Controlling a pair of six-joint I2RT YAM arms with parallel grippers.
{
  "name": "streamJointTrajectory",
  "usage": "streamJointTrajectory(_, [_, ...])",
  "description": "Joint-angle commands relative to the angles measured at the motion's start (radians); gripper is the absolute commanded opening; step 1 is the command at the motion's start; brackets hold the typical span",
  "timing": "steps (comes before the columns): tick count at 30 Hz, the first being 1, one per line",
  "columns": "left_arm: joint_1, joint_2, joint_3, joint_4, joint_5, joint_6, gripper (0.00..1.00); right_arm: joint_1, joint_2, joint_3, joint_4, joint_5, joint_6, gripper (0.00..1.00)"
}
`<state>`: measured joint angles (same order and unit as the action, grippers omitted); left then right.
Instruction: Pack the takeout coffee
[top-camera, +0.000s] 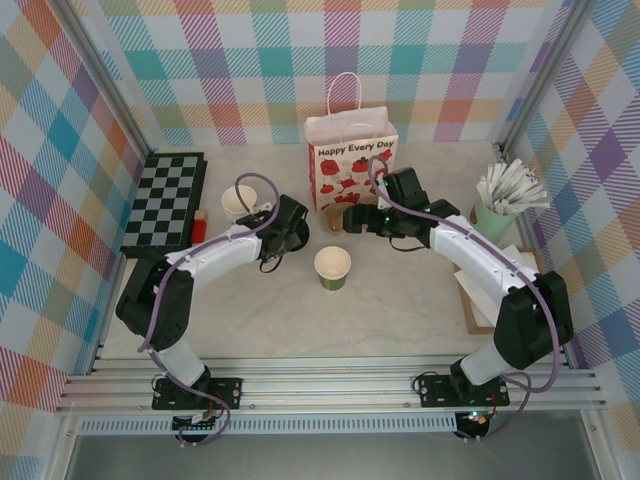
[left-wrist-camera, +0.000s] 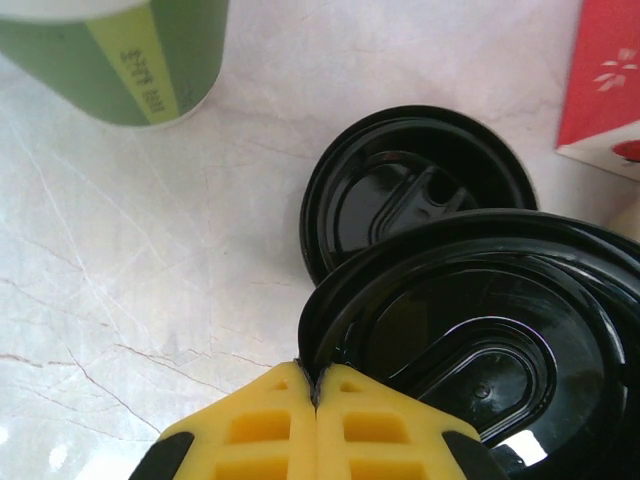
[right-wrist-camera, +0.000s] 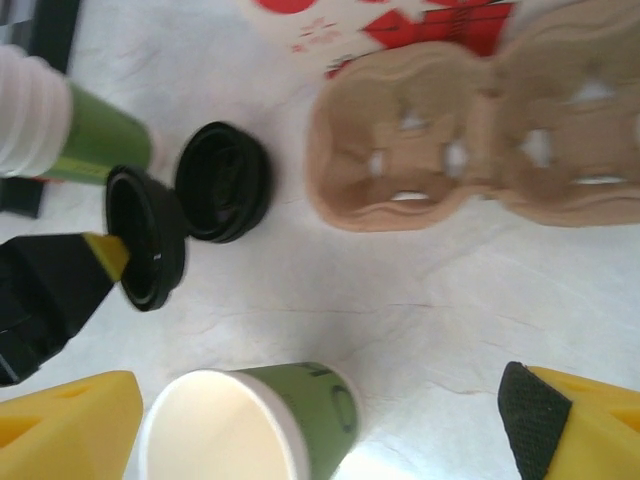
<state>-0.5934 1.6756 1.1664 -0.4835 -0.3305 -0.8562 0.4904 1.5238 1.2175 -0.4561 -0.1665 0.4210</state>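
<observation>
Near bag (top-camera: 350, 160), L claw (left-wrist-camera: 316, 385) pinches black lid (left-wrist-camera: 480, 350) (R claw (right-wrist-camera: 318, 420) wide).

Black lid (left-wrist-camera: 480, 340), green-banded cream cup (top-camera: 332, 268), yellow left tool (left-wrist-camera: 317, 388), white bag (top-camera: 350, 160) (red print), black-grey chequered board (top-camera: 165, 200)

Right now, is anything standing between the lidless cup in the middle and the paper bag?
Yes. The cardboard carrier lies flat between the cup and the bag, at the bag's foot, and the open right gripper hangs near it.
</observation>
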Motion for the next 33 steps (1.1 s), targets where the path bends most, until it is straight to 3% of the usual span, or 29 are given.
streamJointTrajectory(1, [-0.008,-0.082,-0.013,0.018,-0.011,0.121,0.00,0.000,0.033,0.035,0.085,-0.261,-0.049,0.91])
streamJointTrajectory(4, [-0.008,-0.109,-0.002,0.039,0.011,0.186,0.00,0.011,0.063,0.058,0.144,-0.370,-0.062,0.87])
streamJointTrajectory(12, [-0.009,-0.136,0.016,0.098,0.061,0.282,0.00,0.043,0.219,0.173,0.214,-0.388,0.046,0.70])
streamJointTrajectory(18, [-0.011,-0.135,0.028,0.155,0.043,0.498,0.00,0.071,0.323,0.363,-0.024,-0.201,-0.009,0.59])
streamJointTrajectory(27, [-0.011,-0.129,0.056,0.197,0.130,0.636,0.00,0.071,0.386,0.459,-0.117,-0.217,-0.064,0.53])
streamJointTrajectory(33, [-0.010,-0.120,0.073,0.191,0.132,0.641,0.00,0.072,0.394,0.468,-0.129,-0.197,-0.080,0.33])
